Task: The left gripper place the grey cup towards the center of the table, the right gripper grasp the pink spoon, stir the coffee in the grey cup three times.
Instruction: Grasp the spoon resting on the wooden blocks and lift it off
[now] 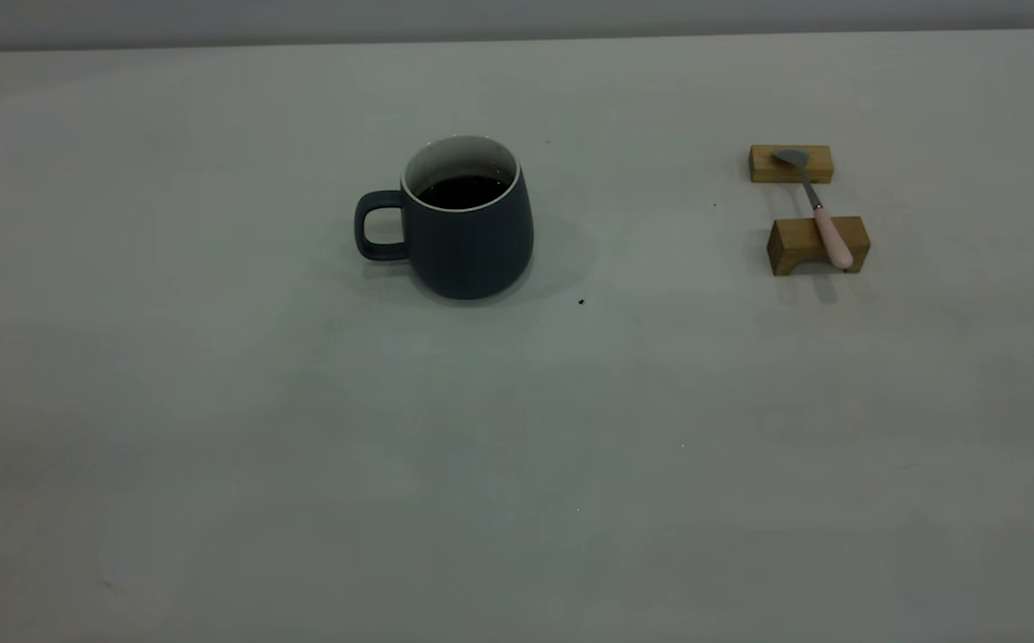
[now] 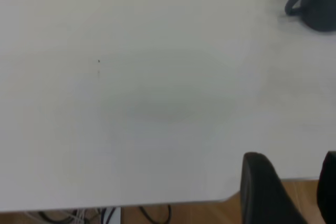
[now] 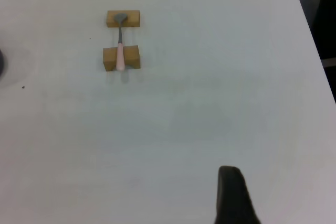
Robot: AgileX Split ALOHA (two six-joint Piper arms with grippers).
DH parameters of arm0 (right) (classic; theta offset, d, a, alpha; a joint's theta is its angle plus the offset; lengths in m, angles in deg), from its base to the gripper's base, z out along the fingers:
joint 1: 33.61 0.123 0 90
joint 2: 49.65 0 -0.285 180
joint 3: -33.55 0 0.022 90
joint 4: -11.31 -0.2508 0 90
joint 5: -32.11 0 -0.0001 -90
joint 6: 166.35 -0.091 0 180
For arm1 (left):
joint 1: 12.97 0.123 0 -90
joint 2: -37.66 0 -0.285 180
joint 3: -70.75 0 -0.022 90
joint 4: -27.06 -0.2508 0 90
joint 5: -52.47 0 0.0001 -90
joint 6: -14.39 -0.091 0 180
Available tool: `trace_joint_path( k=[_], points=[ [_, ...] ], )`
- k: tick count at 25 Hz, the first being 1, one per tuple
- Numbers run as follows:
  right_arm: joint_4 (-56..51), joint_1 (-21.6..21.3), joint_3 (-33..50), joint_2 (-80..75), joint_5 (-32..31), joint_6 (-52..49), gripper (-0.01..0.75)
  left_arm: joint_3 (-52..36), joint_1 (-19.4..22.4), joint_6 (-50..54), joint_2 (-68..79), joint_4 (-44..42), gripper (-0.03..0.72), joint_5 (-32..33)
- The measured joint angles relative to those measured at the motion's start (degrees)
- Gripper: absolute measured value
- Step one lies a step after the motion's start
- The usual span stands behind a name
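Note:
The grey cup (image 1: 468,232) stands upright near the middle of the table (image 1: 517,446), handle pointing to the exterior view's left, with dark coffee (image 1: 463,190) inside. The pink spoon (image 1: 816,210) lies across two small wooden blocks at the right, bowl on the far block. Neither arm shows in the exterior view. My left gripper (image 2: 299,182) hangs half open over the table's edge, far from the cup (image 2: 315,6). My right gripper (image 3: 286,198) is open; one dark finger (image 3: 233,198) shows, well short of the spoon (image 3: 120,51).
The far wooden block (image 1: 791,164) and the notched near block (image 1: 818,244) hold the spoon off the surface. A small dark speck (image 1: 581,302) lies right of the cup. The left wrist view shows wooden floor and cables (image 2: 152,214) past the table's edge.

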State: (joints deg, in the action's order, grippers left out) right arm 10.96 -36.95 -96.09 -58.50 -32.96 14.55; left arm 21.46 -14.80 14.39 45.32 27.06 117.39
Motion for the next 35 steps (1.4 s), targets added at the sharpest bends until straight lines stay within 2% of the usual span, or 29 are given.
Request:
trace_joint_path(
  k=[29, 32, 35],
  points=[
    [0.0, 0.0, -0.08, -0.15, 0.11, -0.19, 0.511, 0.0, 0.0, -0.3, -0.96, 0.0, 0.331, 0.07],
    [0.0, 0.0, -2.29, -5.11, 0.85, -0.19, 0.511, 0.0, 0.0, -0.3, -0.96, 0.0, 0.331, 0.07],
    [0.0, 0.0, -6.6, -16.88, 3.81, 0.72, 0.512, 0.0, 0.0, -0.3, -0.96, 0.0, 0.331, 0.07]
  ],
)
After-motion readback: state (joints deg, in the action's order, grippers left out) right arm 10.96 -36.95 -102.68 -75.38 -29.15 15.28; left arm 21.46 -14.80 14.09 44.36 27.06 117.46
